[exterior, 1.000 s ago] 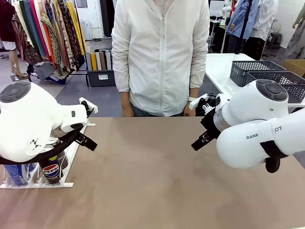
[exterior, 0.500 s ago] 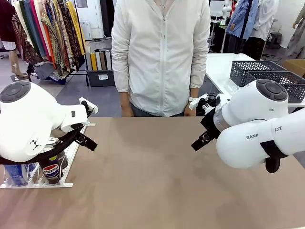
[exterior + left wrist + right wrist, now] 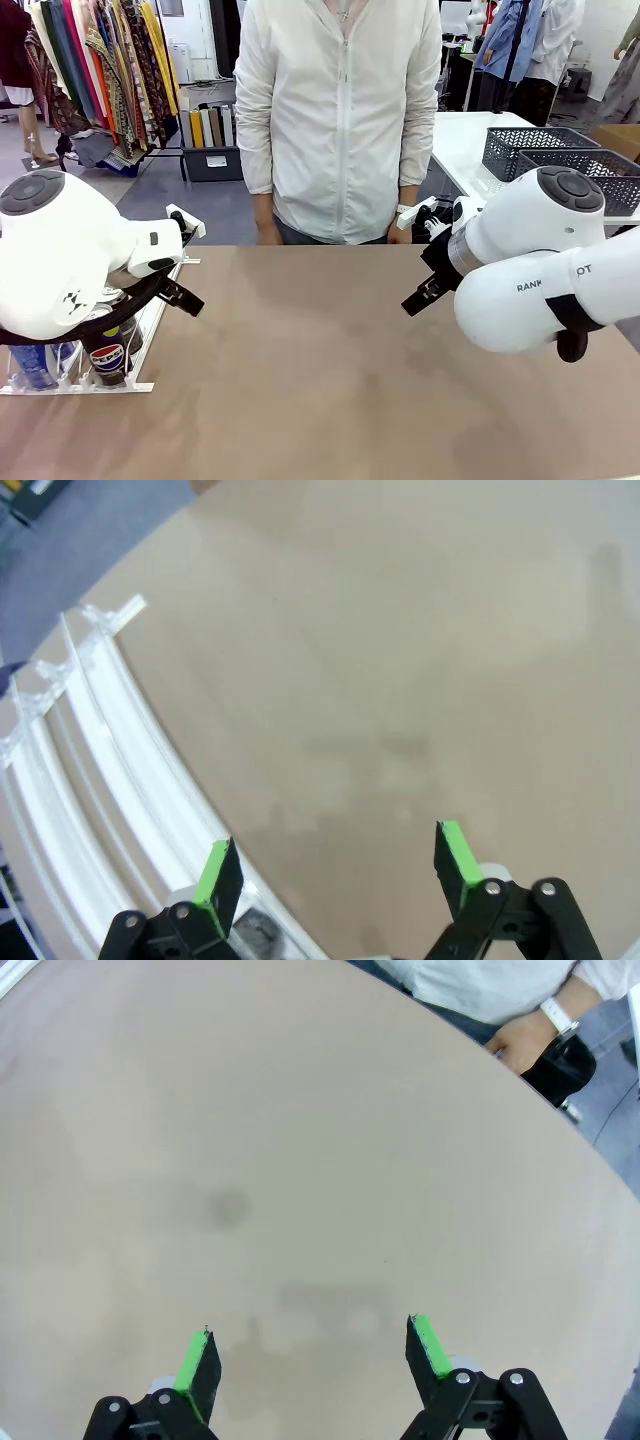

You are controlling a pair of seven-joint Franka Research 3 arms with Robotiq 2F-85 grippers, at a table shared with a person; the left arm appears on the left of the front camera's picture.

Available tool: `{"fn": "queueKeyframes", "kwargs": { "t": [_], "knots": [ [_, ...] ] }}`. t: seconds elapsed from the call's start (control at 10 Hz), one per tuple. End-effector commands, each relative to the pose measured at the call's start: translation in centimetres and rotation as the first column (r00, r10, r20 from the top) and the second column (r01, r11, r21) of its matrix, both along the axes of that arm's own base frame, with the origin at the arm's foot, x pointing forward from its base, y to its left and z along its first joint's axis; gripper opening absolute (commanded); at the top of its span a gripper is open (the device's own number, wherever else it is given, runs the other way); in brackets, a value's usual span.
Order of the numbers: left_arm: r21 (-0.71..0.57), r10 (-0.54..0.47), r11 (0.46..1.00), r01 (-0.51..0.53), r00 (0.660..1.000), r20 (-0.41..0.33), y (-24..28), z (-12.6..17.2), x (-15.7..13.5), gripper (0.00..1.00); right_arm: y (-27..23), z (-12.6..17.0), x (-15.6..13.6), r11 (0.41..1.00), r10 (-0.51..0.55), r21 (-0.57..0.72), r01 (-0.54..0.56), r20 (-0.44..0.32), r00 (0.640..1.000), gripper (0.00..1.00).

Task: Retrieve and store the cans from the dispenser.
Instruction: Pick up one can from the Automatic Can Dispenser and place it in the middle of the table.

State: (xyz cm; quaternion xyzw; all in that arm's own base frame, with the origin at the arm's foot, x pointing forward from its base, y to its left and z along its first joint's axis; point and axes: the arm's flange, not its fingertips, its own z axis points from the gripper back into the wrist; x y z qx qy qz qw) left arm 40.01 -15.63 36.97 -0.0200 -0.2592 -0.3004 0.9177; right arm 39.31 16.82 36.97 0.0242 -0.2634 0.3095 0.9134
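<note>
The dispenser (image 3: pixel 88 386) sits along the left side of the table (image 3: pixel 320 370), with its front bar well short of the table's near edge and its long white lanes running away toward the person. Cans stand at its front end: a black Pepsi can (image 3: pixel 108 360) and a blue can (image 3: pixel 35 366) just beside it, both partly hidden under the big white left arm. In the left wrist view the white lanes (image 3: pixel 100 750) curve along the left side. The left gripper (image 3: pixel 337 855) hangs over the spot where the rack's edge meets the bare table. Its green pads (image 3: pixel 218 865) are wide apart and hold nothing. The right gripper (image 3: pixel 312 1352) hangs above plain tabletop on the other side, well apart from the rack. Its two fingers are spread wide too, with nothing between them. A wide stretch of smooth light brown tabletop lies between the two arms. A person in a white shirt (image 3: pixel 340 120) stands at the far edge. One hand (image 3: pixel 515 1045) with a white watch (image 3: pixel 553 1012) is down beside that edge. Behind on the right, dark grey baskets (image 3: pixel 560 150) stand on a white table. Far back on the left, bright clothes (image 3: pixel 100 60) hang on a rail.
</note>
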Motion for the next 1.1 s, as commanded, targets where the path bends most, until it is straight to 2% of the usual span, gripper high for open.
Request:
{"fn": "queueKeyframes", "kwargs": {
  "t": [0.0, 0.1, 0.2, 0.3, 0.4, 0.5, 0.6, 0.7, 0.8, 0.9, 1.0],
  "knots": [
    [-0.159, -0.103, 0.984, 0.084, 0.988, -0.118, -0.5, 2.6, -1.2, 1.0, -1.4, 1.7, -0.2, 0.986, -0.012, 0.162, 0.044, -0.194, 0.981, 1.0],
    [-0.251, -0.044, 0.968, -0.025, 0.963, -0.266, -1.2, 4.7, -2.0, 1.0, -2.1, 3.2, -0.6, 0.932, 0.004, 0.343, 0.114, -0.324, 0.946, 1.0],
    [-0.303, -0.042, 0.949, -0.084, 0.921, -0.386, -1.0, 6.9, -3.1, 1.0, -3.2, 5.0, -1.1, 0.868, -0.048, 0.426, 0.254, -0.439, 0.897, 1.0],
    [-0.387, -0.085, 0.917, -0.096, 0.902, -0.424, 0.6, 9.1, -4.2, 1.0, -5.0, 7.0, -2.7, 0.819, 0.07, 0.527, 0.229, -0.487, 0.871, 1.0],
    [-0.524, -0.151, 0.845, -0.108, 0.892, -0.426, 4.1, 12.2, -5.5, 1.0, -8.1, 10.0, -5.1, 0.743, 0.228, 0.649, 0.165, -0.477, 0.849, 1.0],
    [-0.649, -0.187, 0.749, -0.135, 0.896, -0.402, 8.6, 15.1, -7.2, 1.0, -11.6, 12.8, -7.7, 0.651, 0.284, 0.748, 0.133, -0.402, 0.871, 1.0],
    [-0.774, -0.18, 0.614, -0.153, 0.928, -0.327, 14.0, 17.5, -8.8, 1.0, -15.5, 14.8, -9.9, 0.572, 0.218, 0.807, 0.147, -0.322, 0.922, 1.0],
    [-0.835, -0.116, 0.522, -0.174, 0.955, -0.271, 19.0, 18.2, -10.4, 1.0, -19.9, 15.4, -11.1, 0.491, 0.095, 0.846, 0.209, -0.291, 0.952, 1.0],
    [-0.873, -0.03, 0.438, -0.213, 0.968, -0.251, 24.1, 17.9, -12.1, 1.0, -24.5, 15.1, -12.5, 0.37, -0.013, 0.904, 0.213, -0.224, 0.974, 1.0],
    [-0.899, 0.028, 0.357, -0.254, 0.965, -0.262, 28.1, 16.7, -13.3, 1.0, -28.6, 14.2, -13.4, 0.229, -0.166, 0.95, 0.213, -0.178, 0.97, 1.0],
    [-0.911, 0.099, 0.276, -0.306, 0.952, -0.29, 31.3, 15.3, -14.2, 1.0, -31.2, 12.9, -14.0, 0.163, -0.191, 0.963, 0.214, -0.182, 0.965, 1.0]
  ]
}}
